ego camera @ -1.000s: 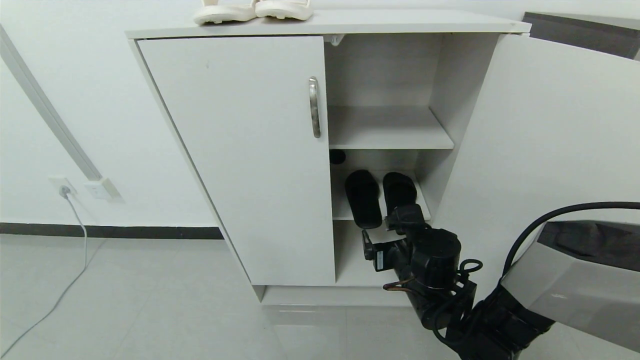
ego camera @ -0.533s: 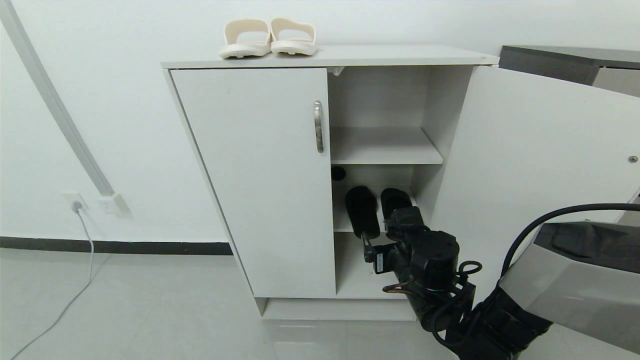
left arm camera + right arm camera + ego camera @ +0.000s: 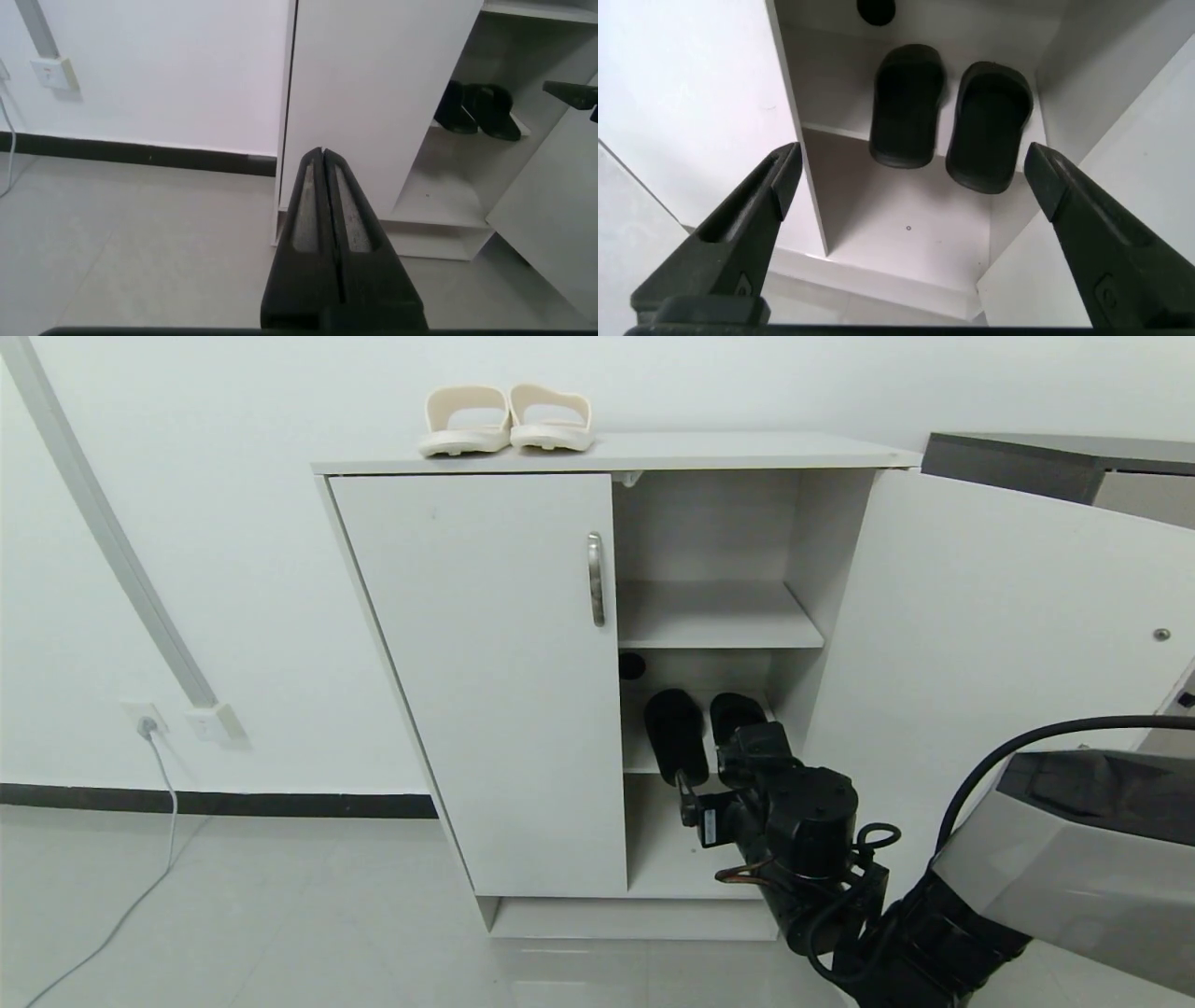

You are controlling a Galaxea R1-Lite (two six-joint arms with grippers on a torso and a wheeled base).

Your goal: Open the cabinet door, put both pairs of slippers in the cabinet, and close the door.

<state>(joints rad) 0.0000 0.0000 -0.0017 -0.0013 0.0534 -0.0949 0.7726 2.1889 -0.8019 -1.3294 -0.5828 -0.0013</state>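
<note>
My view has pulled back, bringing the beige pair point(image 3: 467, 425) on the cabinet point(image 3: 485, 691) top, upper middle of the frame, fully into sight. The black pair point(image 3: 674, 733) lies on the middle shelf at centre. My right end effector point(image 3: 910, 177) hangs wide open and empty just before it, my left end effector point(image 3: 322, 201) is closed on nothing, so I judge the black pair comes next.

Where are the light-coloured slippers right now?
In the head view, the pair of cream rubber slippers sits side by side on top of the white wooden cabinet, toward its left end, above the closed left door.
</note>
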